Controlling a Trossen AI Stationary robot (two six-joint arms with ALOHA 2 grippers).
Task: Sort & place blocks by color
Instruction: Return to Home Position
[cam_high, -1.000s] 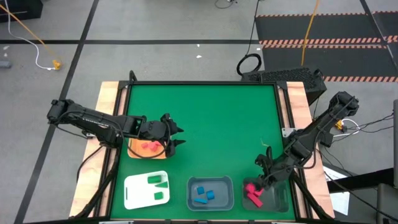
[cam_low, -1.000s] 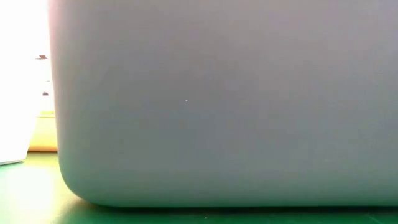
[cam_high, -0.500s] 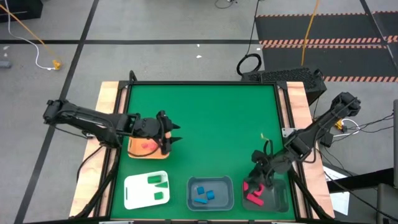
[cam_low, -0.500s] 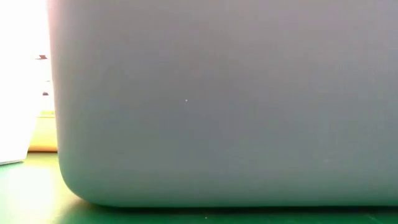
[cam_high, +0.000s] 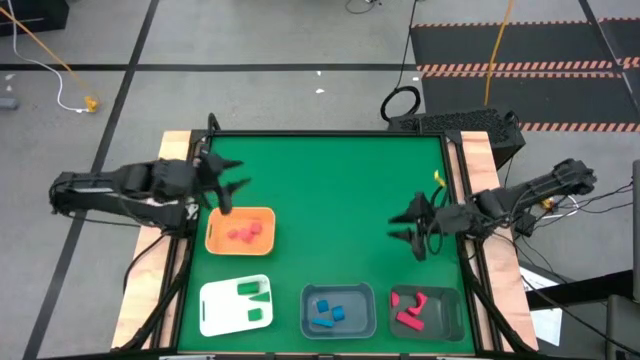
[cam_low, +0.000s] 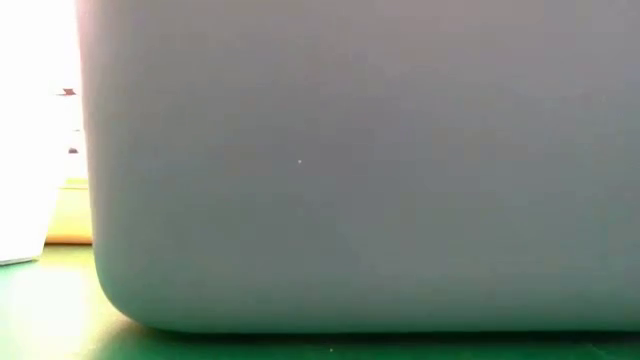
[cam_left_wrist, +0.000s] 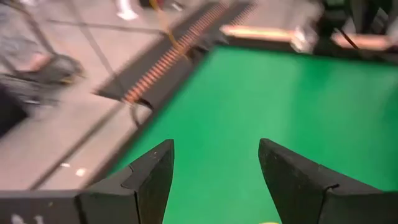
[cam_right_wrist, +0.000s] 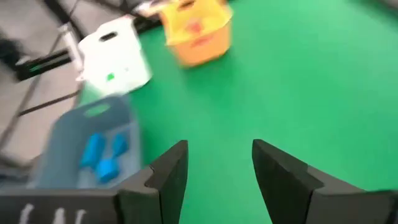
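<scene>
Both grippers are open and hold nothing. My left gripper (cam_high: 235, 196) (cam_left_wrist: 214, 155) hovers near the table's left edge, just beyond the orange tray (cam_high: 214, 240), in which red blocks (cam_high: 248, 233) lie. My right gripper (cam_high: 400, 232) (cam_right_wrist: 219, 158) hovers over bare green table near the right edge, beyond the dark tray (cam_high: 450, 318) holding red and pink blocks (cam_high: 410, 308). Green blocks (cam_high: 255, 295) lie in the white tray (cam_high: 215, 310). Blue blocks (cam_high: 328, 312) (cam_right_wrist: 102, 152) lie in the grey-blue tray (cam_high: 362, 322) (cam_right_wrist: 68, 137).
The white, grey-blue and dark trays stand in a row along the near edge, with the orange tray behind the white one. The middle and far part of the green table (cam_high: 330, 180) shows bare. A grey tray wall (cam_low: 350, 160) fills the low view.
My left gripper has drawn back from over the orange tray toward the table's far left corner. My right gripper has left the dark tray and moved toward the far edge, turning level. The red and pink blocks stay in their trays.
</scene>
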